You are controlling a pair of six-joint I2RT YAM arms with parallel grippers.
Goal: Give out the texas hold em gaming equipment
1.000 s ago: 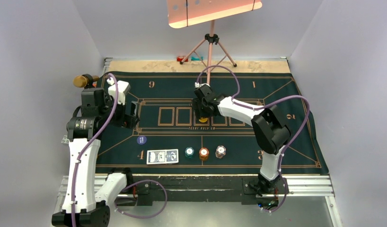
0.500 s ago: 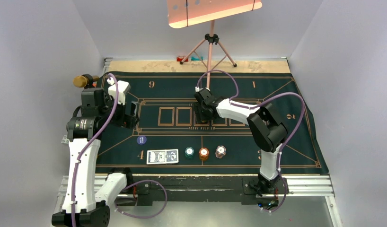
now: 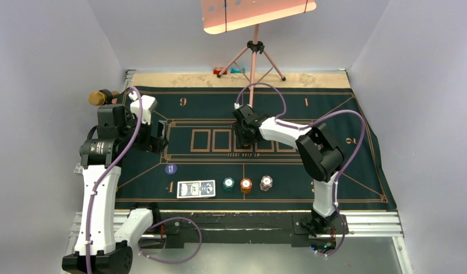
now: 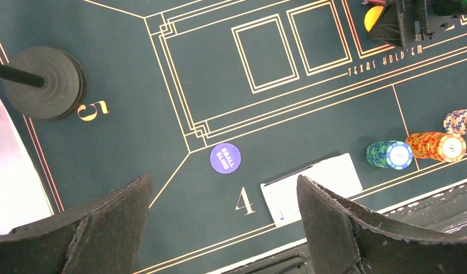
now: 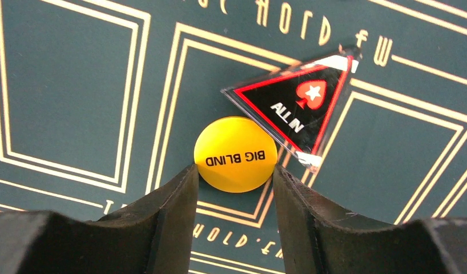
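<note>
My right gripper (image 3: 242,137) (image 5: 234,171) is low over the middle boxes of the mat, its fingertips touching both sides of the yellow "BIG BLIND" disc (image 5: 235,154) (image 4: 373,17). The black, red-edged triangular "ALL IN" marker (image 5: 294,111) lies just beyond, touching the disc. My left gripper (image 3: 161,138) (image 4: 224,188) is open and empty, above the blue "SMALL BLIND" disc (image 3: 170,169) (image 4: 225,158). Near the front edge lie the blue-backed cards (image 3: 196,189) (image 4: 311,188) and the teal (image 3: 228,184), orange (image 3: 246,185) and white (image 3: 266,183) chip stacks.
The dark green felt mat (image 3: 334,108) covers the table. A pink tripod stand (image 3: 254,51) rises at the back. A black round base (image 4: 45,83) sits by seat 5. A brown cylinder (image 3: 103,97) stands at the far left, small red and teal items (image 3: 228,71) behind.
My right gripper has shifted a little left and away; the yellow disc seen under it a second ago is now hidden in the top view. The left arm has barely moved.
</note>
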